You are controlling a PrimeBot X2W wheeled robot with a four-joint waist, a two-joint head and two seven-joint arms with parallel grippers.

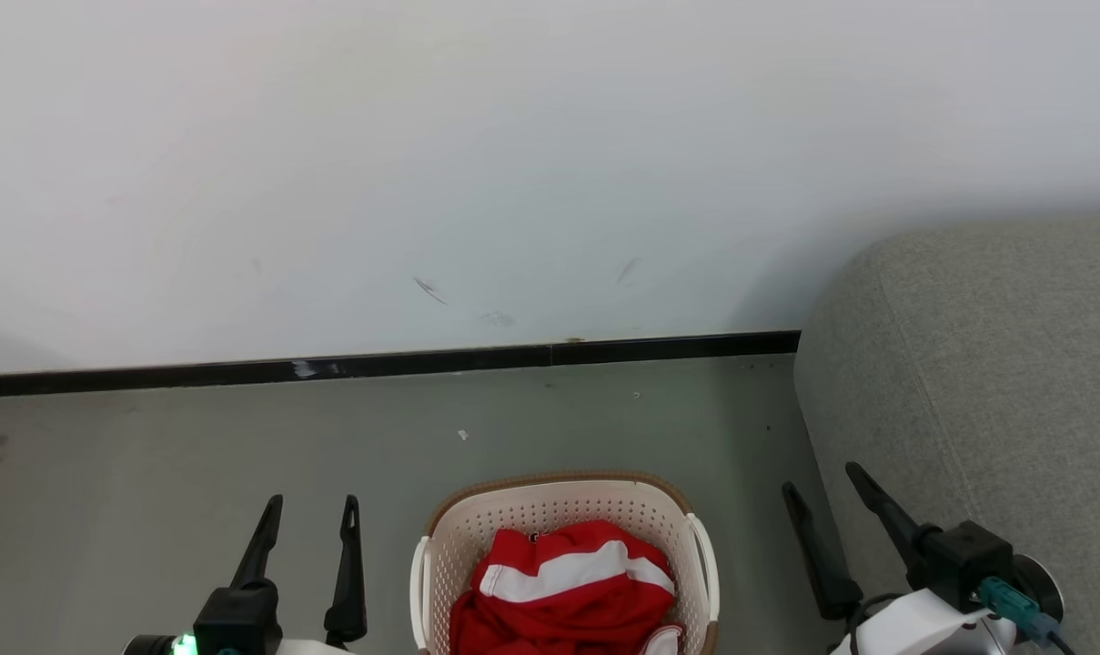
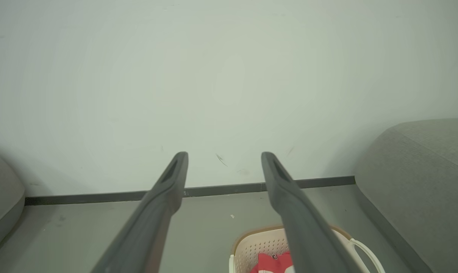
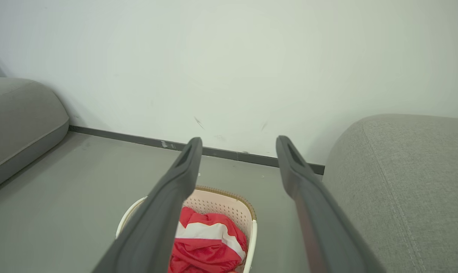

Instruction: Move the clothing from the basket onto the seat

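Clothing (image 1: 568, 582) lies bunched in the basket (image 1: 559, 496) beside the seat (image 1: 995, 382), my left end effector (image 1: 314, 500) and right end effector (image 1: 821, 478) spread empty, so I judge the first pick-up needs a downward reach.

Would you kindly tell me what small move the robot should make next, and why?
Probably lower the right gripper into the basket toward the clothing: it hangs open and empty, the red fabric lies piled inside, and the seat is on that side.

The basket (image 1: 563, 509) stands open-topped on the floor (image 1: 195, 437), free to reach from above; the seat (image 1: 995, 382) rises near its right side, and the wall (image 1: 513, 182) closes off behind.
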